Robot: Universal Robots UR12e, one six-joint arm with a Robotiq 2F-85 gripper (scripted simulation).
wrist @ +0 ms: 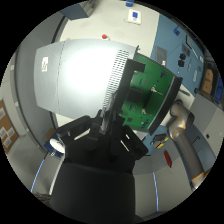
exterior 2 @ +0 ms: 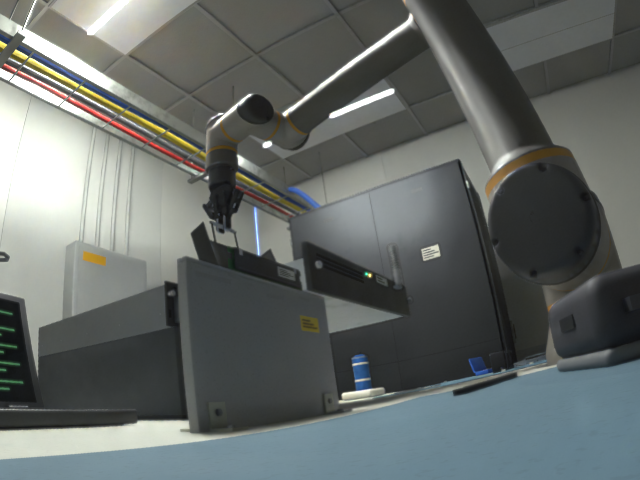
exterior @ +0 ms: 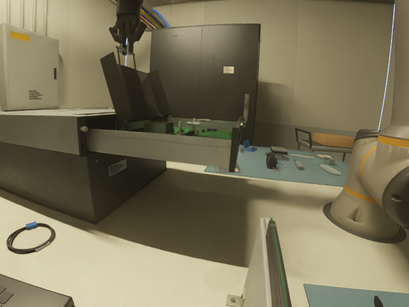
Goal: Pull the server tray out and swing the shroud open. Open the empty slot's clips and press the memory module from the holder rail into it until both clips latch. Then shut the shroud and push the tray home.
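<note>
The dark shroud [exterior: 132,94] stands swung up and open at the back of the server tray [exterior: 162,143], which is pulled out of the grey chassis with its green board [wrist: 143,100] exposed. A thin wire handle [exterior: 126,56] rises from the shroud's top edge. My gripper [exterior: 127,43] is right at the top of that handle and is open, holding nothing. The memory module [exterior: 279,261] sits on edge in the holder rail at the near end of the table. On the board, the slot's white clips [wrist: 154,90] show in the wrist camera.
Behind the tray stands a tall black cabinet [exterior: 204,72], with a grey wall box [exterior: 28,66] to the left. A blue mat with small tools [exterior: 290,163] lies beyond the tray's front panel. A coiled cable [exterior: 31,238] lies on the table, the arm's base [exterior: 370,188] at right.
</note>
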